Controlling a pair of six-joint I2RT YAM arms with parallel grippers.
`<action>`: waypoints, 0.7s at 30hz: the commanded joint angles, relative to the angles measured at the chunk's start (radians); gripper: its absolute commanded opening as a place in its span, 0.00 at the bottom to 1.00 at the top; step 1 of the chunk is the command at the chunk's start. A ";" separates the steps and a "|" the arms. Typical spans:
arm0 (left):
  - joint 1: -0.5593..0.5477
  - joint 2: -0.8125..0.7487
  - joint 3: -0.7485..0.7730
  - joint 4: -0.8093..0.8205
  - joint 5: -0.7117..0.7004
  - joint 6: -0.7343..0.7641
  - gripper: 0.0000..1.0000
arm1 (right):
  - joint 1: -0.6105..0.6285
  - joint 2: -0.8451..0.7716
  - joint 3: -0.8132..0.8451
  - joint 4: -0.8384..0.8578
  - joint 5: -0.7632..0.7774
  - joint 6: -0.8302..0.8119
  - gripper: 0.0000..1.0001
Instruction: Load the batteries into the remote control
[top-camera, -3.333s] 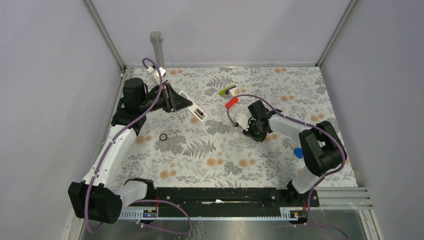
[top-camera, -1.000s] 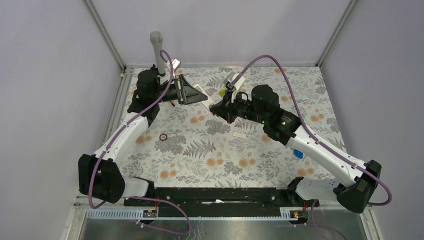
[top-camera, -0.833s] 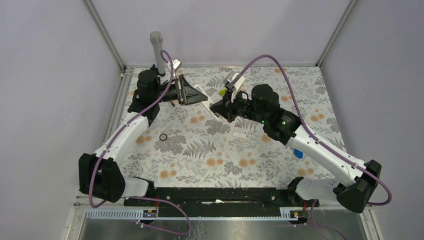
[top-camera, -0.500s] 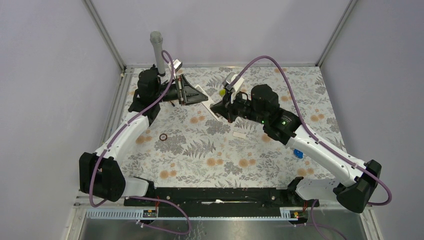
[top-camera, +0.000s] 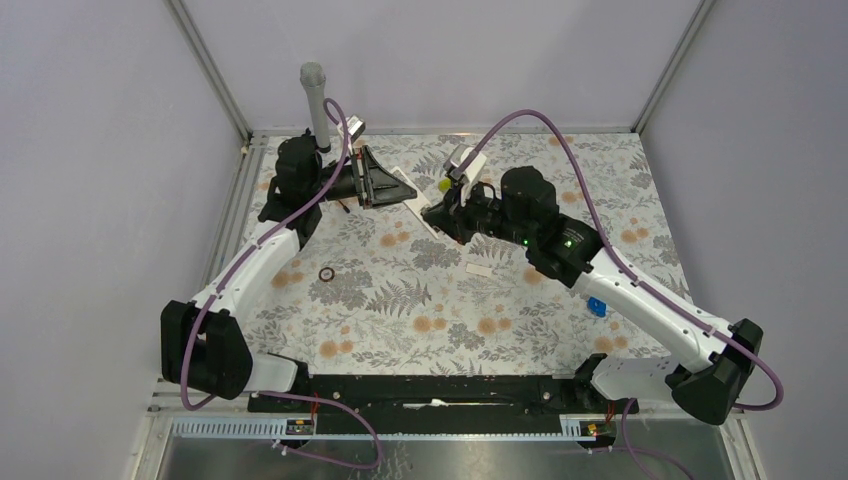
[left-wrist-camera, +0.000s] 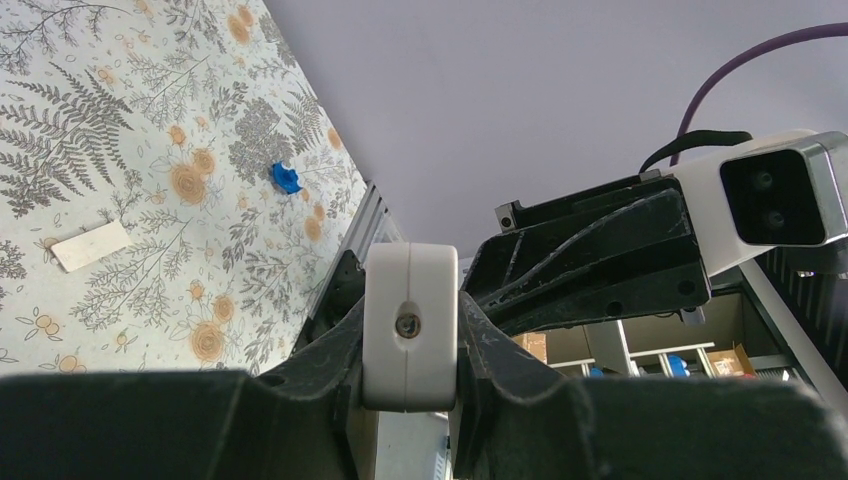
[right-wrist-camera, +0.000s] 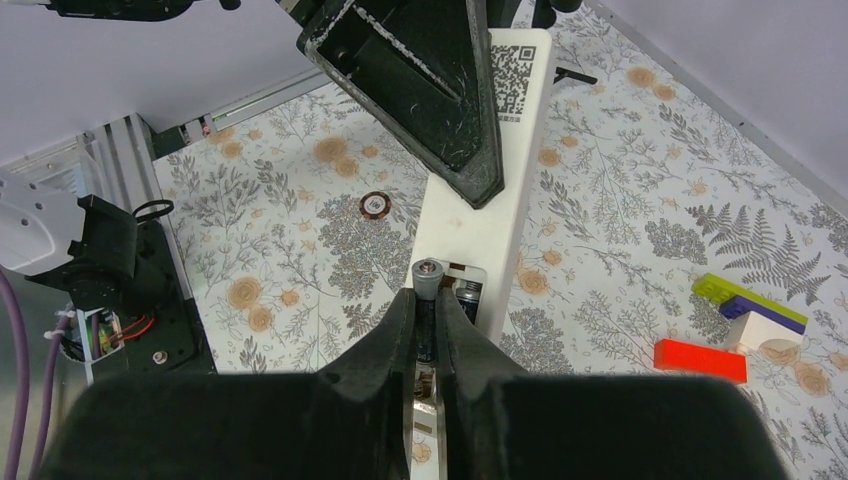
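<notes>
1. Top external view: the left hand (top-camera: 380, 190) is clamped on the remote control (top-camera: 413, 203). It holds the white bar off the tabletop (top-camera: 520, 330), above the far part and left of the middle. The bar's free end slants toward the right edge, where the right hand (top-camera: 438, 214) meets it; that hand's grip is too small to read here. A small dark ring (top-camera: 326, 274) lies nearer the left edge, a white cover strip (top-camera: 479, 270) about the middle, and a blue piece (top-camera: 596, 306) near the right edge.

2. Left wrist view: the left hand's fingers (left-wrist-camera: 335, 350) press against both sides of the remote control's white end. Just beyond it are the right arm's black hand and its wrist camera (left-wrist-camera: 780, 190). The cover strip and the blue piece lie on the tabletop below.

3. Right wrist view: the right hand, closed almost fully, holds nothing; just beyond the fingertips is a battery (right-wrist-camera: 429, 275), a dark cylinder with a metal tip. The tip sits at the far end of the remote control's open battery compartment (right-wrist-camera: 466, 292). Something dark shows inside the compartment, but I cannot tell what. A QR label (right-wrist-camera: 510, 80) marks the remote control's far end, beside the left hand's grip. A red block (right-wrist-camera: 700, 360) lies on the tabletop to the right.
</notes>
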 joint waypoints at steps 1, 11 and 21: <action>0.012 -0.012 0.042 0.078 0.001 -0.008 0.00 | 0.006 0.026 0.073 -0.114 0.005 -0.030 0.13; 0.012 -0.018 0.061 0.012 -0.006 0.038 0.00 | 0.006 0.066 0.120 -0.216 0.012 -0.053 0.14; 0.012 -0.019 0.048 0.006 -0.003 0.043 0.00 | 0.006 0.045 0.094 -0.148 0.072 -0.023 0.36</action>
